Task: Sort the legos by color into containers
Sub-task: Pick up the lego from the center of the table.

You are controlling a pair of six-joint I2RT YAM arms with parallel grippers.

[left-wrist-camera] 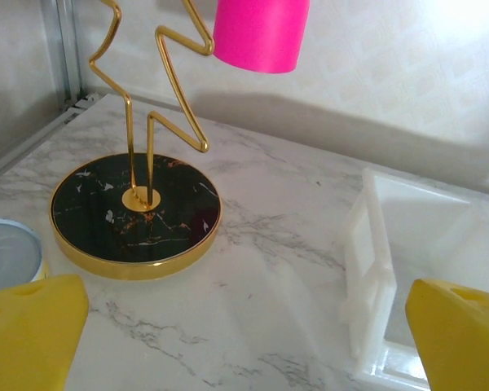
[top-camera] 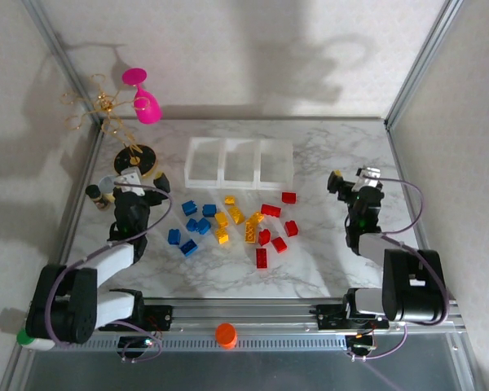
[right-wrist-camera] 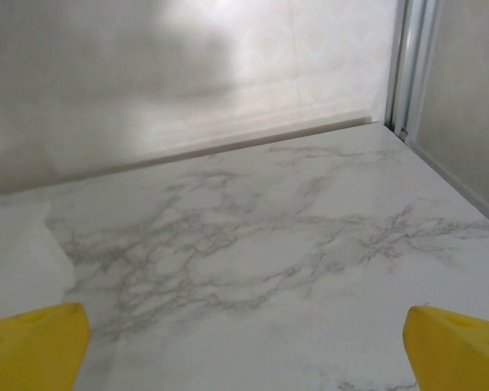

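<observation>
Marble-patterned worktop [top-camera: 212,275] carries the legos [top-camera: 221,219] loose in three clusters, blue to the left, yellow in the middle and red to the right, just in front of the containers [top-camera: 222,163], which look empty. The left fingers [left-wrist-camera: 28,334] and right fingers [right-wrist-camera: 33,342] are spread wide, holding nothing. The bricks lie close together, so a grasp could nudge neighbours or pinch two at once. The gold wire stand [left-wrist-camera: 98,212] near the left arm could snag. Pale walls [top-camera: 269,49] and a metal frame [top-camera: 416,65] enclose everything.

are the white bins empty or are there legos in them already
Empty. From above, all three bins show bare white floors; the red, yellow and blue legos lie on the table in front of them.
</observation>
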